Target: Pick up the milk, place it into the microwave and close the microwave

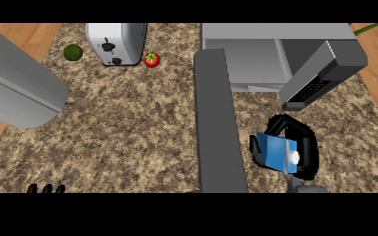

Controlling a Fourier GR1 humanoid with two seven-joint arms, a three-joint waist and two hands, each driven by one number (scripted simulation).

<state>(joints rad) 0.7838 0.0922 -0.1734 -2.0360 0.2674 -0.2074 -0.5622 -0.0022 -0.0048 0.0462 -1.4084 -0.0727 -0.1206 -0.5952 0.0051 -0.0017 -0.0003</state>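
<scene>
1. Right hand (310, 150), lower right of the frame, sits closest to us, with its black fingers curled round the blue milk carton (277, 150).
2. We see the carton just below the microwave (273, 31), whose door (218, 125) stands open down the middle.
3. Left hand (46, 188) rests at the bottom left with straight fingers.
4. We spot a toaster (117, 42) at the upper left.

Speckled brown-and-beige worktop (133, 120), silver toaster (118, 36) with black knobs (108, 45) near its far edge, red fruit (151, 60) with green top, dark green fruit (72, 52), grey microwave (251, 60), blue-and-white milk carton (279, 152), black right hand (306, 145)
</scene>
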